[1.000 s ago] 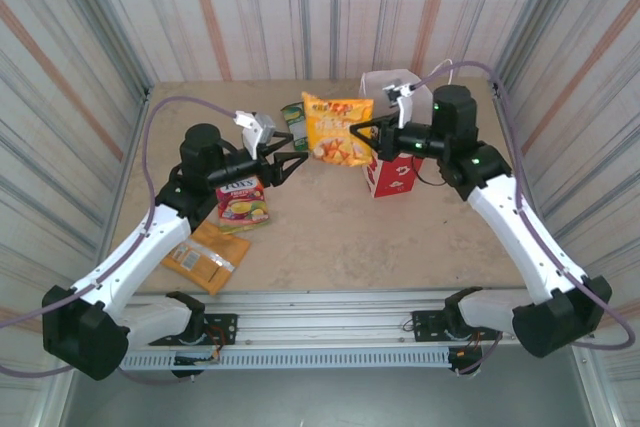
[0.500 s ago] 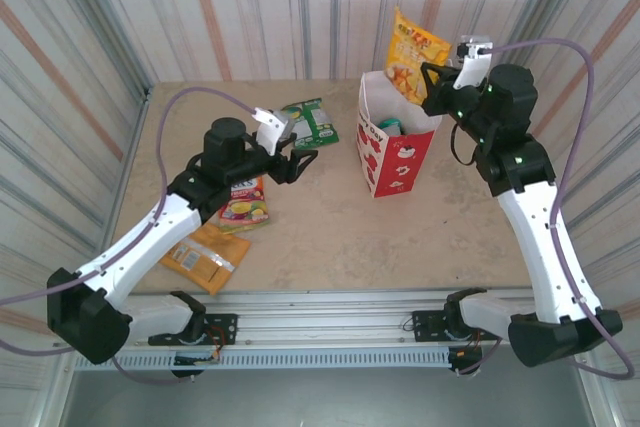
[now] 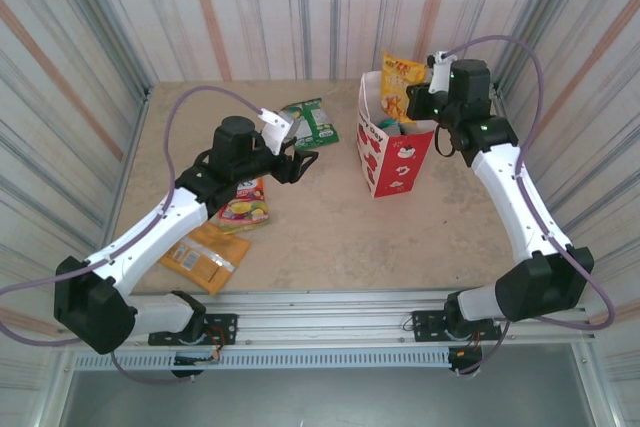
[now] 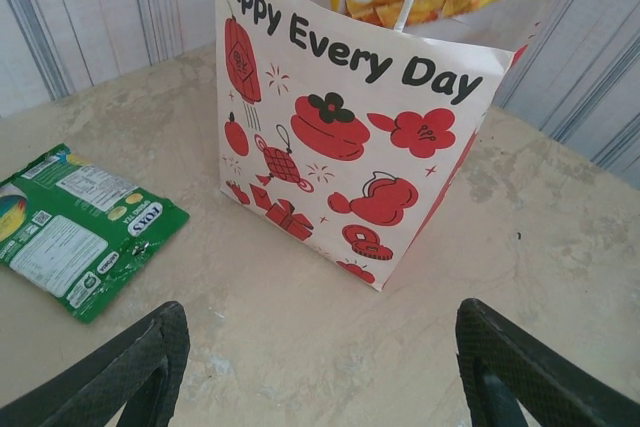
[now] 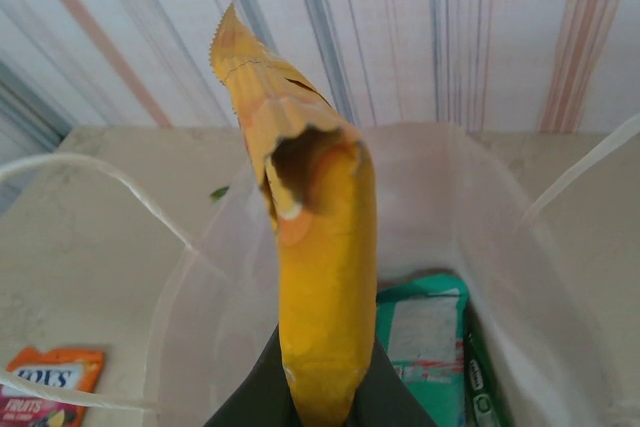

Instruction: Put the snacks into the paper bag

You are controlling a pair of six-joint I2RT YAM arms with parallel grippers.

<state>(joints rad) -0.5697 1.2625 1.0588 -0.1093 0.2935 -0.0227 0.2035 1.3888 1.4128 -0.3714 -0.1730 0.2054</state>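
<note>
Over the paper bag [image 3: 392, 162] mouth, the right gripper [image 5: 318, 377] is pinched shut on the yellow packet [image 5: 312, 267], which looks partly lowered in but not yet released; two green packets [image 5: 425, 332] already lie inside. Left of the paper bag, three wait on the table [image 3: 330, 237]: third green packet [image 3: 313, 123] nearest, candy bag [image 3: 245, 202] farther, orange pouch [image 3: 207, 255] farthest. Left gripper [image 3: 300, 160] hangs between paper bag and candy bag, jaws wide, empty; by my reckoning the task is under half done.

Counter [image 3: 330, 237]: beige, mottled stone-look surface with faint scuff marks. Corrugated wall panels [image 3: 270, 7] enclose it at the back and on both sides, pale with grey and reddish-brown vertical stripes. A slotted aluminium rail [image 3: 340, 332] runs along the near edge.
</note>
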